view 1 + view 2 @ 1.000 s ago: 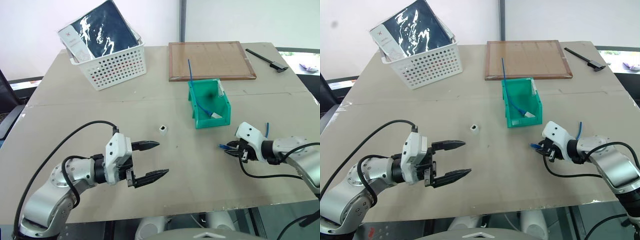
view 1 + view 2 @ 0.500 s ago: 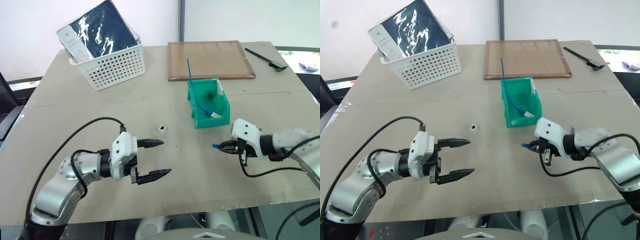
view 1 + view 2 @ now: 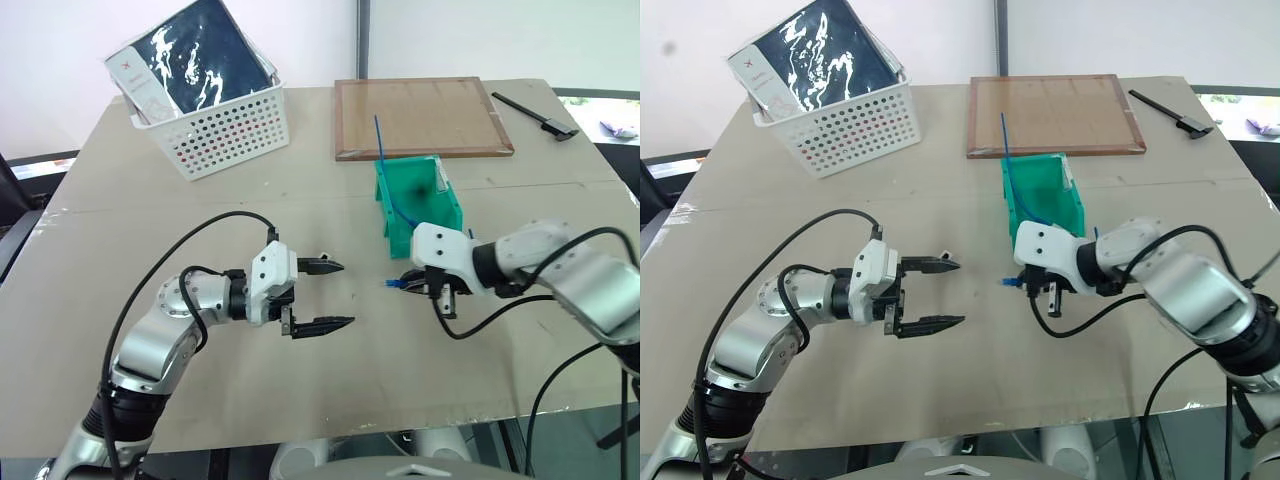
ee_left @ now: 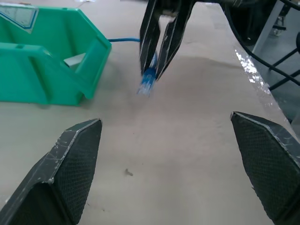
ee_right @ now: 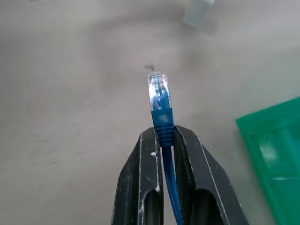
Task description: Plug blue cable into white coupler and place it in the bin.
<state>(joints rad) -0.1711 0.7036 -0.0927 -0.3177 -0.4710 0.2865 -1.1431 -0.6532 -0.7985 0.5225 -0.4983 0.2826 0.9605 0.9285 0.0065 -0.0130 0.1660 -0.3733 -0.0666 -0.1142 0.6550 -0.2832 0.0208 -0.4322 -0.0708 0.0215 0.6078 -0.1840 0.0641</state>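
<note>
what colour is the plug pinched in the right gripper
Bright blue boot with a clear tip; the plug shows best in the right wrist view, clamped in the right gripper.

Nothing legible anywhere. Small red mark on the white packet in the white basket, print beside it too small to read. Pale label on the green bin in the left wrist view, lettering too blurred to make out.
</note>
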